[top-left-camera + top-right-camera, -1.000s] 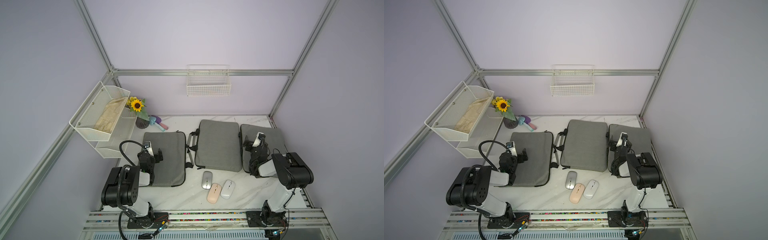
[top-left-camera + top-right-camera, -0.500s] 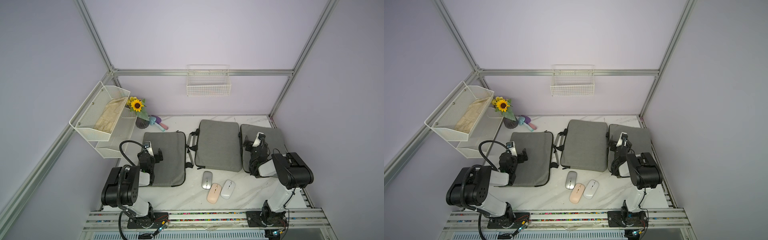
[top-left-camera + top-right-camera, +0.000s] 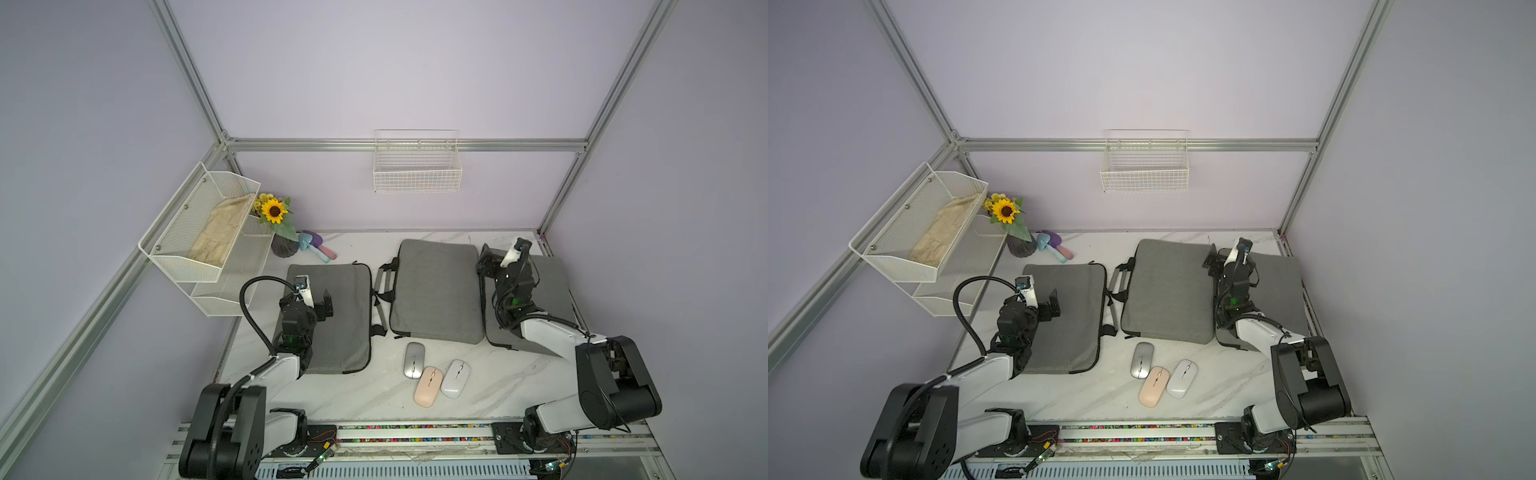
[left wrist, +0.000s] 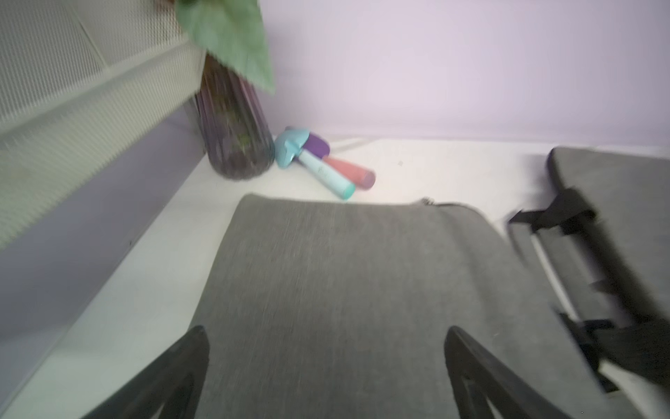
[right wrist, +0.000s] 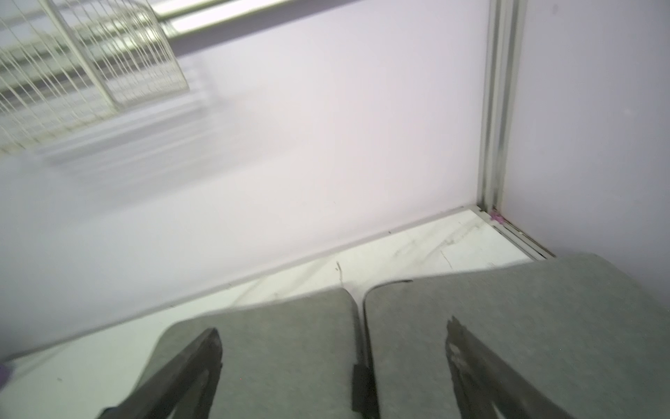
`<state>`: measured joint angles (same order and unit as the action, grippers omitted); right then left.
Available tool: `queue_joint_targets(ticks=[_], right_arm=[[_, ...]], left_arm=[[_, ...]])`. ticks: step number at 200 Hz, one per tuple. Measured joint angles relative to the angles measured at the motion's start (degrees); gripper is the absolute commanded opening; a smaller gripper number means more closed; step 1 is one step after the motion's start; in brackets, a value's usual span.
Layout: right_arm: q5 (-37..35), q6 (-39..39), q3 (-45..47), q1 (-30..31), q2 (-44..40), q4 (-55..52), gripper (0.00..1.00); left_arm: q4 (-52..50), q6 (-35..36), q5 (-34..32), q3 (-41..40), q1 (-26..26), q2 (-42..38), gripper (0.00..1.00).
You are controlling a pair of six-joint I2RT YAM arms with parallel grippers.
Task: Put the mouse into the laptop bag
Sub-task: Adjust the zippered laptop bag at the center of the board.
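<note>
Left claw (image 3: pixel 318 296) is spread wide with nothing in it, hovering over the near part of the left laptop bag (image 3: pixel 340 332), left of centre in the frame. On its wrist cam both fingers (image 4: pixel 181 366) are apart with only grey fabric between them. Right claw (image 3: pixel 500 258) is wide open and empty too, up at right of centre, moving over the seam where the middle laptop bag (image 3: pixel 436 286) butts against the right laptop bag (image 3: pixel 552 286). Its wrist view has one finger over each bag. All three mice are out on the bare white marble counter (image 3: pixel 498 386), bunched in the lower middle of the frame just in front of the middle bag. The silver mouse (image 3: pixel 414 360) is closest to the bag, with the pink mouse (image 3: pixel 428 386) and white mouse (image 3: pixel 456 378) side by side below it. None of them is in a bag, and they're well apart from both claws. Further out, the upper left of the counter has a dark vase (image 3: pixel 284 247) with a sunflower (image 3: pixel 273 211) and some pastel toy shovels (image 3: pixel 313 243) lying beside it. A white mesh rack (image 3: pixel 183 266) on the left wall holds a beige cloth (image 3: pixel 220 232), and a wire basket (image 3: pixel 417 178) hangs on the back wall.
</note>
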<state>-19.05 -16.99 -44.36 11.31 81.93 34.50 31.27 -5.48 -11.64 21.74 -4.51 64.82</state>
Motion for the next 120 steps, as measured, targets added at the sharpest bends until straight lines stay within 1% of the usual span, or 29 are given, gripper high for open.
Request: queue_joint_targets(ticks=[11,23,33,44,57,70,79,102,120], right_arm=[[1.0,-3.1,-0.6,0.5,-2.7,-3.7,0.97],[2.6,-6.9,1.4,0.7,-7.0,-6.7,0.97],[5.6,-9.4,4.3,0.7,-11.2,-7.9,0.97],[10.5,-11.2,6.9,0.7,-14.8,-8.2,0.97],[15.6,-12.9,7.9,1.0,-16.6,-8.0,0.97],[19.3,-14.2,7.1,3.2,-15.9,-7.8,0.97],[20.5,-14.3,5.8,6.8,-14.5,-8.2,0.97],[20.2,-14.3,0.3,21.6,-8.1,-9.0,0.97],[19.7,-15.1,-1.9,31.2,-3.3,-8.8,0.97]], left_arm=[[-1.5,-1.7,-0.3,0.7,-0.2,-4.8,1.0],[-5.1,-4.8,-0.3,0.7,-0.1,-10.5,1.0],[-9.9,-7.8,-0.2,1.0,-0.1,-15.3,1.0],[-16.7,-11.0,0.4,2.2,-0.1,-20.0,1.0],[-24.0,-15.4,-0.6,3.8,-0.1,-24.6,1.0],[-30.2,-20.3,-3.1,4.7,0.2,-28.7,1.0],[-34.4,-23.3,-4.7,4.7,0.9,-31.4,1.0],[-45.7,-29.1,-7.2,4.8,2.1,-37.8,1.0],[-55.0,-32.7,-7.7,5.7,2.3,-40.8,1.0]])
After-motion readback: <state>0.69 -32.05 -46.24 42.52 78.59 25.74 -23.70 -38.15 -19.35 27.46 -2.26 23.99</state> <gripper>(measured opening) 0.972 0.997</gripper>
